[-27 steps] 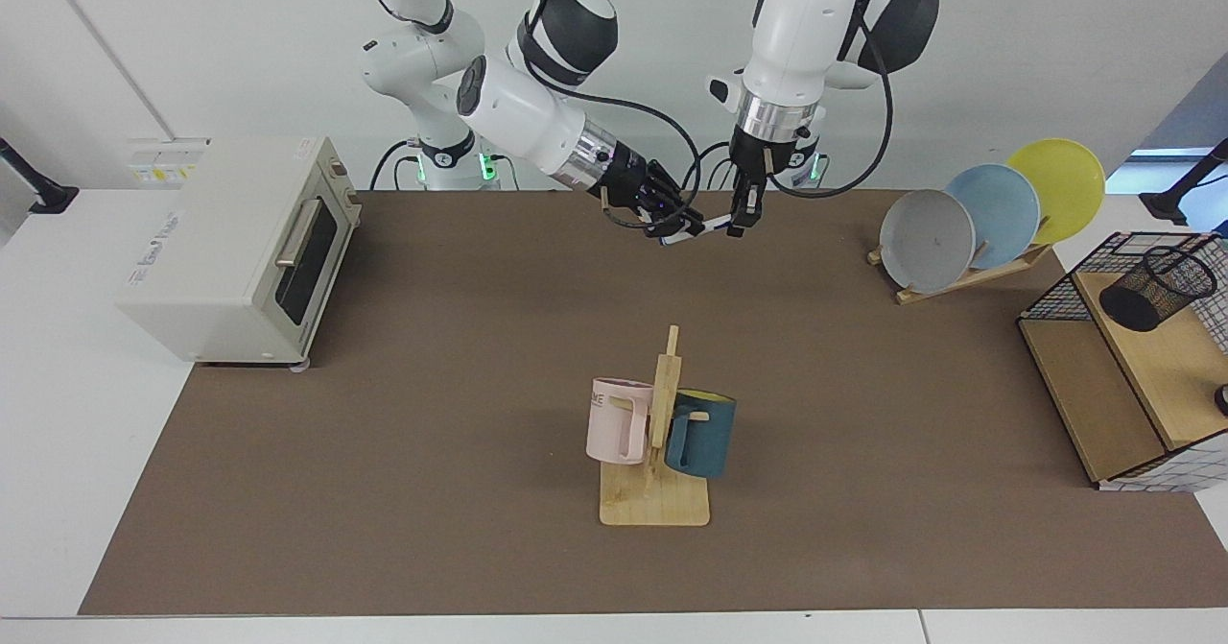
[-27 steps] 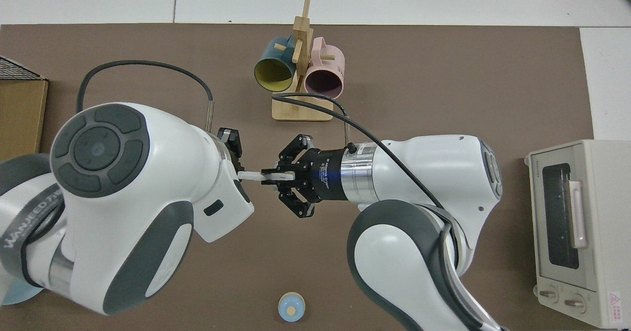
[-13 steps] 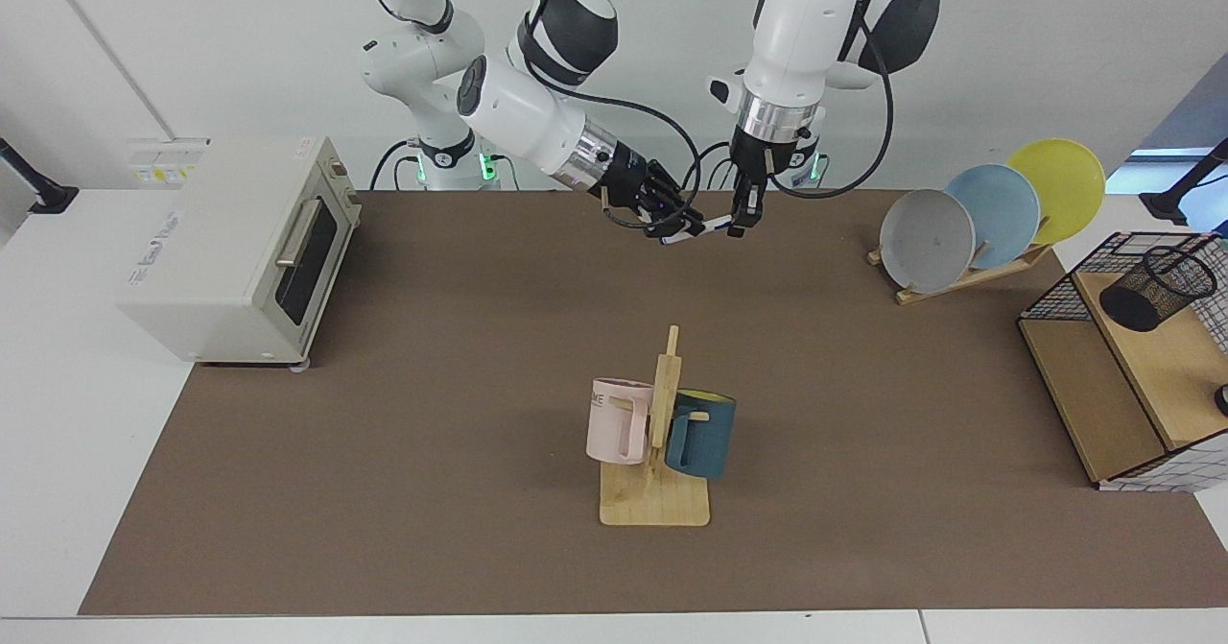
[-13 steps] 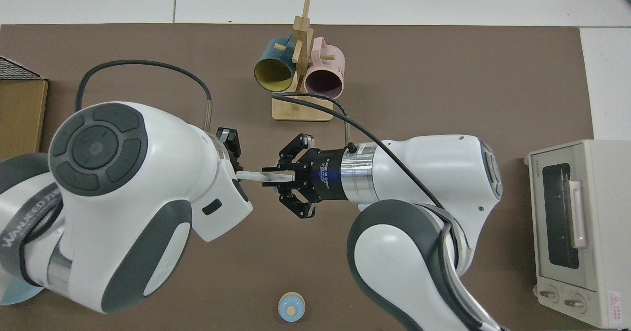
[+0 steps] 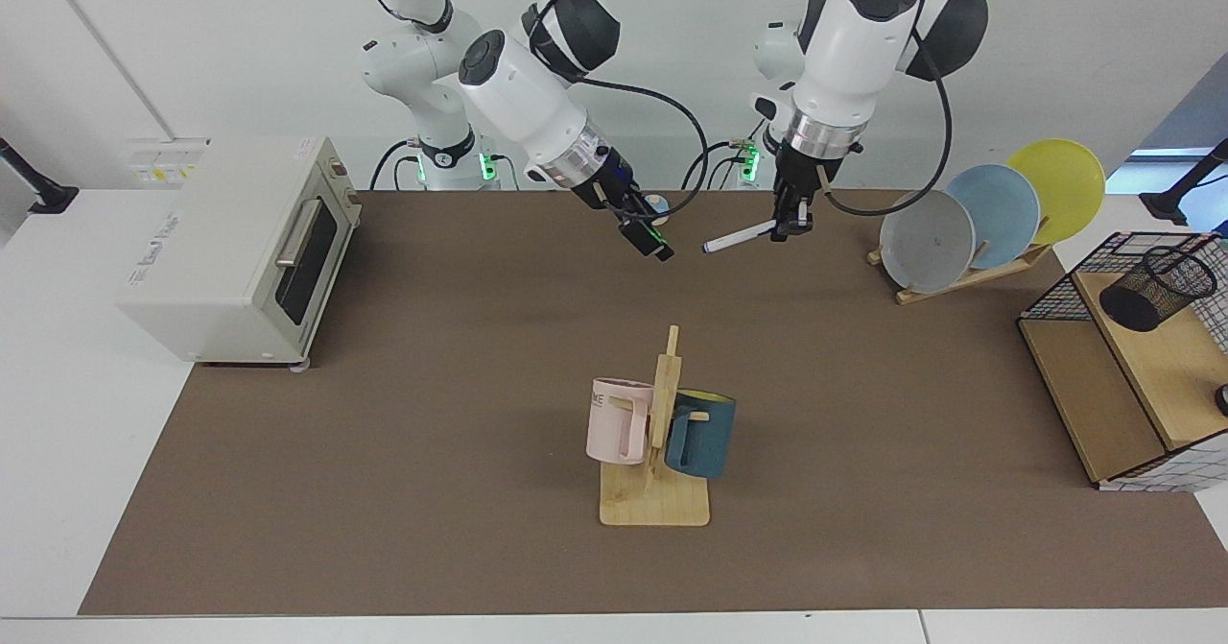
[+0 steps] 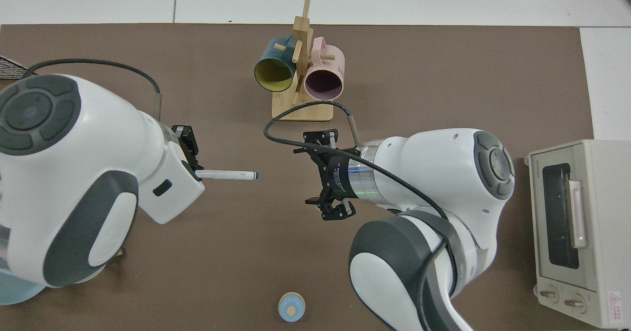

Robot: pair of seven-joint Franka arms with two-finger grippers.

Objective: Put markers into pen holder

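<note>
Handover done: I had the left hand (image 5: 789, 226) clamped on the marker (image 5: 737, 237), and within the last sec it had pulled away toward the plate-rack side, marker held roughly level above the counter (image 5: 432, 414). Right hand (image 5: 645, 237) had let go; its fingers stood spread wide in the top view (the marker was between them 0.5 s ago) and it had drawn back, now well apart from the marker tip. Meaning: one arm owned the marker, carry to the pen holder (image 5: 1156, 288) was next, approx. mid-task. Facing view showed the holder on the wire rack's wooden shelf; top view cut it off, but showed the marker's (image 6: 227, 174) free end and the right hand's (image 6: 329, 175) spread clearly.
</note>
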